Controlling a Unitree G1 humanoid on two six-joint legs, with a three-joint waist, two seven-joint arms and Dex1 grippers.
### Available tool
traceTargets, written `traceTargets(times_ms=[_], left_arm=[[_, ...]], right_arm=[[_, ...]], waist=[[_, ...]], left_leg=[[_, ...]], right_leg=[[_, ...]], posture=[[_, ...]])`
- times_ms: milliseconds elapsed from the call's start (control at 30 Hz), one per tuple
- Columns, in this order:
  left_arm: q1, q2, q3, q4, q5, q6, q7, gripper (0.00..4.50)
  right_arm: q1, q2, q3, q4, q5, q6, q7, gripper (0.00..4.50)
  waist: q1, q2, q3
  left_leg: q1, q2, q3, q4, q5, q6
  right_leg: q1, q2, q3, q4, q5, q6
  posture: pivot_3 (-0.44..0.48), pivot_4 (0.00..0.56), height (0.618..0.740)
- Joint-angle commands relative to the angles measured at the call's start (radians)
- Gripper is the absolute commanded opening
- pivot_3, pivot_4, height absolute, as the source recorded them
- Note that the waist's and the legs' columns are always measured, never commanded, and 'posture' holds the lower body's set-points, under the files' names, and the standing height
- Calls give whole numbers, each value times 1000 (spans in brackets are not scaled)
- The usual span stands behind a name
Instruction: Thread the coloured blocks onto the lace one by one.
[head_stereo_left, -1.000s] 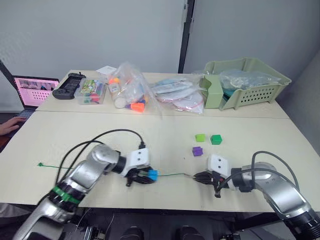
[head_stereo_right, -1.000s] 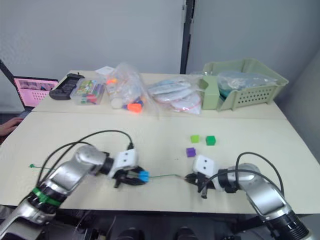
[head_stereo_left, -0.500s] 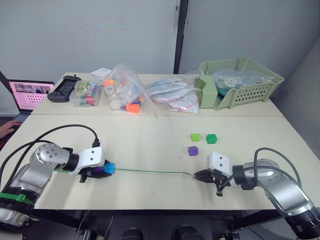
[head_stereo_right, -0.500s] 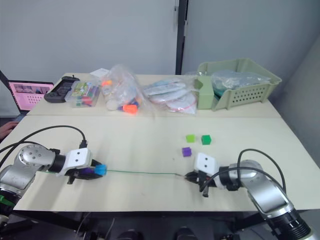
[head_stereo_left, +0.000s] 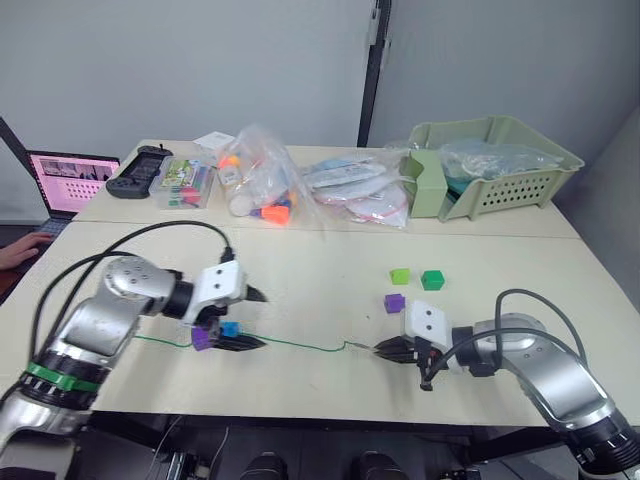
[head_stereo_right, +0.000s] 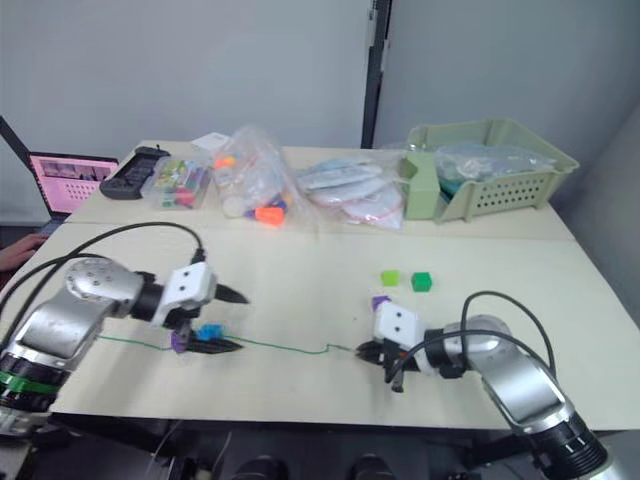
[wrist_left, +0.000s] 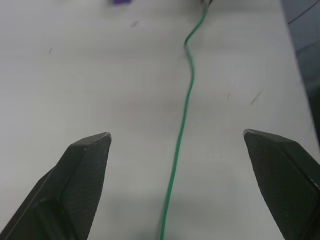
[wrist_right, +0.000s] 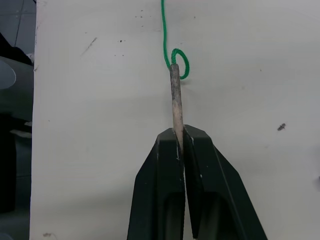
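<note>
The thin green lace (head_stereo_left: 300, 345) lies across the table's front. On it sit a blue block (head_stereo_left: 230, 328) and a purple block (head_stereo_left: 202, 338), side by side. My left gripper (head_stereo_left: 262, 320) is open around that stretch of lace (wrist_left: 182, 125), its fingers (wrist_left: 85, 165) spread wide and touching neither block. My right gripper (head_stereo_left: 383, 350) is shut on the lace's stiff pale tip (wrist_right: 175, 100), beside a small loop of string. Three loose blocks lie behind it: lime green (head_stereo_left: 400, 275), dark green (head_stereo_left: 432, 279) and purple (head_stereo_left: 394, 302).
Along the back stand a pale green basket (head_stereo_left: 500, 165), clear bags of toy pieces (head_stereo_left: 265, 185), a clear box (head_stereo_left: 185, 185) and a black controller (head_stereo_left: 140, 170). An open laptop (head_stereo_left: 70, 180) is at far left, with a person's hand (head_stereo_left: 20, 250) by it.
My left gripper has opened and let go of the blue block, which now rests on the lace beside the purple one. The lace has gone slack. The right gripper still pinches the tip.
</note>
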Motion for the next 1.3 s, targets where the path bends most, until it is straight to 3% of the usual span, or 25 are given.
traceTargets(times_ms=[33, 167, 467, 600, 933, 1300], left_arm=[[-14, -114, -102, -60, 45, 21, 78, 4466], [-63, -277, -203, 27, 137, -18, 166, 4466], [-79, -351, -242, 91, 175, -63, 179, 4466], [-78, -354, -236, 81, 162, -53, 167, 3361], [-81, -362, -238, 89, 169, -54, 164, 35], [-88, -375, -222, 95, 155, -39, 161, 35]], right_arm=[[-30, 1, 29, -46, -1, 39, -7, 0], [-43, 11, 55, -41, -6, 53, -17, 0], [-51, 7, 68, -43, -7, 67, -28, 0], [-52, 7, 65, -42, -4, 71, -29, 0], [-61, 13, 71, -38, -4, 78, -31, 0], [-62, 17, 65, -47, 6, 99, -39, 0]], waist=[[2, 0, 0], [7, -1, 0], [5, -1, 0], [6, -1, 0], [6, -1, 0], [6, -1, 0]], left_leg=[[0, 0, 0, 0, 0, 0], [-1, -1, -1, 3, 0, 0], [-2, -1, -1, 5, 0, 0], [-2, -1, -2, 5, 0, 0], [-2, -1, -2, 5, 0, 0], [-2, -1, -2, 5, 0, 0]], right_leg=[[0, 0, 0, 0, 0, 0], [1, 0, 0, 1, 0, 0], [0, 0, -1, 2, 0, 1], [0, 0, -1, 2, 0, 1], [0, 0, -1, 2, 0, 1], [0, 0, -1, 2, 0, 1]], posture=[[0, 150, 740], [0, 150, 740], [0, 150, 740], [0, 150, 740], [0, 150, 740], [0, 150, 740]])
